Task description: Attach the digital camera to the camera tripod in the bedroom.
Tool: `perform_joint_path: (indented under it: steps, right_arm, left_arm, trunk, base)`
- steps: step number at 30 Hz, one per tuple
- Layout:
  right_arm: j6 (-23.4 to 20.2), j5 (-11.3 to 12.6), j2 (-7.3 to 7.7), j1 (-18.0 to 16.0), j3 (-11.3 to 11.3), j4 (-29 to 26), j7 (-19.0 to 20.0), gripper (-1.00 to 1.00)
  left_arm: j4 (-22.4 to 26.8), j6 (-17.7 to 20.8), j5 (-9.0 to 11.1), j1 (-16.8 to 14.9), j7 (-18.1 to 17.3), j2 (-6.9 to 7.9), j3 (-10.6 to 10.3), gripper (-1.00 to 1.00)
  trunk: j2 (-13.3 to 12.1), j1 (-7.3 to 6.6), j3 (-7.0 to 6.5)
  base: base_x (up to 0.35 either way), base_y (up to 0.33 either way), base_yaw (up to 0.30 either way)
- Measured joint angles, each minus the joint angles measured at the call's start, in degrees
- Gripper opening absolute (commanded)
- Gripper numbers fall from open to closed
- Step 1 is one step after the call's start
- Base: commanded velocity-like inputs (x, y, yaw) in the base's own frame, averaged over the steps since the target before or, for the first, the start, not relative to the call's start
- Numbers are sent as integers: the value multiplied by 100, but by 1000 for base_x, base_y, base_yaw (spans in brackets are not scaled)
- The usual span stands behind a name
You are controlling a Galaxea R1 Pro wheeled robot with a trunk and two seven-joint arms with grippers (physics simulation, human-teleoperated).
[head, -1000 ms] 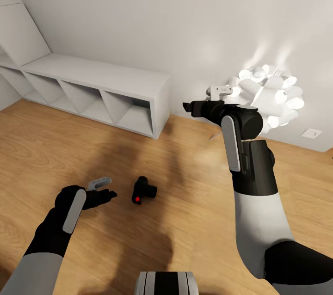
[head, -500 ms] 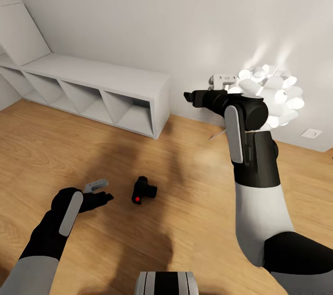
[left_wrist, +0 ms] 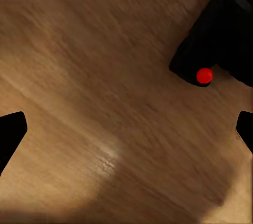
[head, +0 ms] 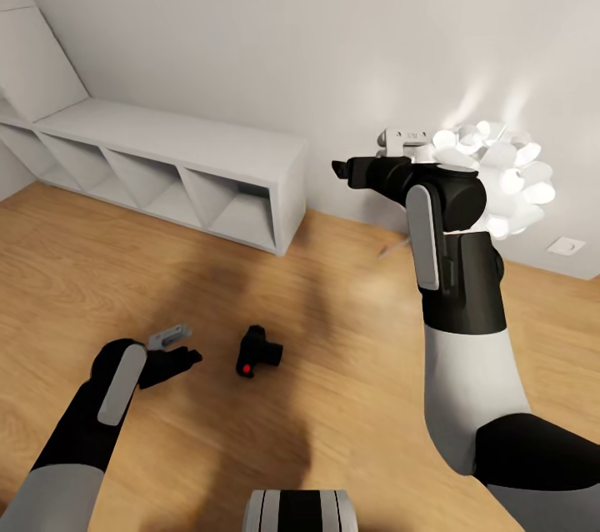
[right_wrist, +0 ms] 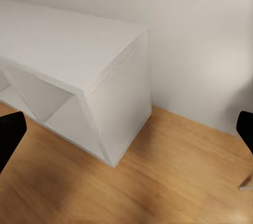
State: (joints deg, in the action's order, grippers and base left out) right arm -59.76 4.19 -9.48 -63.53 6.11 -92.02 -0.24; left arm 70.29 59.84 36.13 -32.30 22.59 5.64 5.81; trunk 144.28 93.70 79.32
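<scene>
The digital camera (head: 257, 352) is lying on the wood plank floor (head: 350, 348), a small matte-black boxy body with a stubby lens and a round red button showing; in the left wrist view the digital camera (left_wrist: 221, 34) is sitting toward one o'clock, its red dot glossy against the dull casing. No lettering is readable on it. The left end effector (head: 177, 348) is hovering low at about nine o'clock from the camera, near but apart from it, its black fingers spread wide and gripping nothing. The right end effector (head: 367, 167) is hanging raised at roughly one o'clock from the camera, well apart, pointing toward the shelf; its finger tips are showing far apart at the edges of the right wrist view, with nothing between them. The white cube shelf (head: 175, 161), smooth and flat-topped with slanted dividers, is standing against the pale grey wall (head: 333, 32). A glowing white lamp (head: 500, 173) of clustered rounded petals is shining behind the right arm.
</scene>
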Motion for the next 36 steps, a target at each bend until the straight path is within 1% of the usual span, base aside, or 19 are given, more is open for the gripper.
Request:
perform_joint_path:
  steps: [4,10,25,36]
  right_arm:
    - [0,0,0,-3,0,0,0,100]
    - [0,7,0,3,-1,0,0,100]
    - [0,23,-4,53,14,3,0,100]
    - [0,15,-5,82,19,-1,0,100]
  left_arm:
    - [45,0,13,20,13,3,-1,100]
    - [78,0,28,35,16,4,0,100]
    - [99,0,28,39,33,-16,-2,100]
    - [98,0,27,-22,54,-28,-5,100]
  trunk:
    - [0,0,0]
    - [0,2,0]
    - [0,2,0]
    - [14,31,243]
  base:
    - [220,0,0]
    - [111,0,0]
    - [24,0,0]
    - [3,0,0]
